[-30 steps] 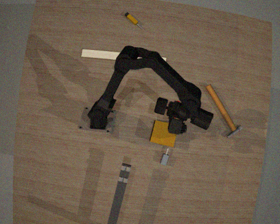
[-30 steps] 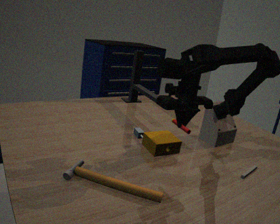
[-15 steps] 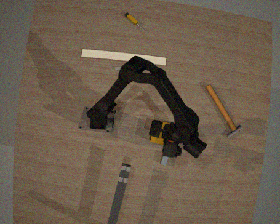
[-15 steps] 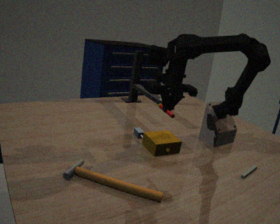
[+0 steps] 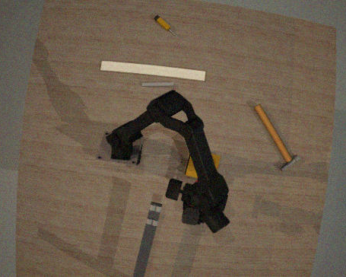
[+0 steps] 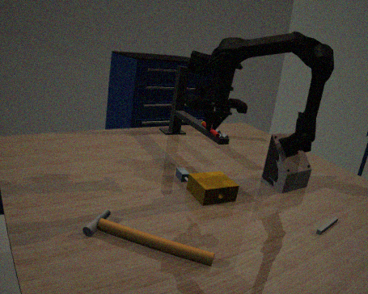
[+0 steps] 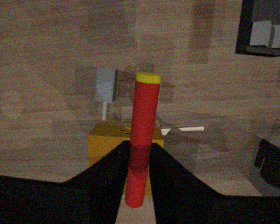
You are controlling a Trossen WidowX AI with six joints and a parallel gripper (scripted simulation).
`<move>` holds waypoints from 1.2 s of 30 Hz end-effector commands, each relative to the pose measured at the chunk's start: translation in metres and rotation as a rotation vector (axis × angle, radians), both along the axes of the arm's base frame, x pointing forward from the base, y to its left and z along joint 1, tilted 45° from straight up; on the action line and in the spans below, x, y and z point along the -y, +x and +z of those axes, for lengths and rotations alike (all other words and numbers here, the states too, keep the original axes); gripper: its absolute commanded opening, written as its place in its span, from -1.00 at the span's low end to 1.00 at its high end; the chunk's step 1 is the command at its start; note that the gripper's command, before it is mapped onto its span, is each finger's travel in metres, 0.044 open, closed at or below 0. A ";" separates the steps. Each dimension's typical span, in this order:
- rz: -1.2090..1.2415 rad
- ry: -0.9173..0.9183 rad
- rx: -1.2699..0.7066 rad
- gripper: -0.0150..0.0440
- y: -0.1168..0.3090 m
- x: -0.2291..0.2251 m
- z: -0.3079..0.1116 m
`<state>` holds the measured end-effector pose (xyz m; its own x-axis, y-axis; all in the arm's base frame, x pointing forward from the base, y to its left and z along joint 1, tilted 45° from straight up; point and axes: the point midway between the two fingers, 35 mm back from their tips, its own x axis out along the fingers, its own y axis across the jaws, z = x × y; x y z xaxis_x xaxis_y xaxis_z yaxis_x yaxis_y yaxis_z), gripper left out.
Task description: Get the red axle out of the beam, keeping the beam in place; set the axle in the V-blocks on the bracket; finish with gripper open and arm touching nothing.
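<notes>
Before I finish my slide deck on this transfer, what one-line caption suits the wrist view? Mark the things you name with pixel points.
Red axle (image 7: 144, 112) between the fingers, above the table, yellow block (image 7: 106, 145) beyond.
</notes>
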<state>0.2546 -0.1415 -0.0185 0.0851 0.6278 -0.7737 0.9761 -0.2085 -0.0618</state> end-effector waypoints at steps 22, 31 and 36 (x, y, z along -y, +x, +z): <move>0.040 0.072 0.011 -0.49 -0.128 0.049 -0.092; 0.040 0.073 0.011 -0.49 -0.129 0.049 -0.093; 0.041 0.073 0.012 -0.49 -0.128 0.044 -0.098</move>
<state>0.1275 -0.1896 -0.1122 0.0726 0.6817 -0.7280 0.9837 -0.1691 -0.0603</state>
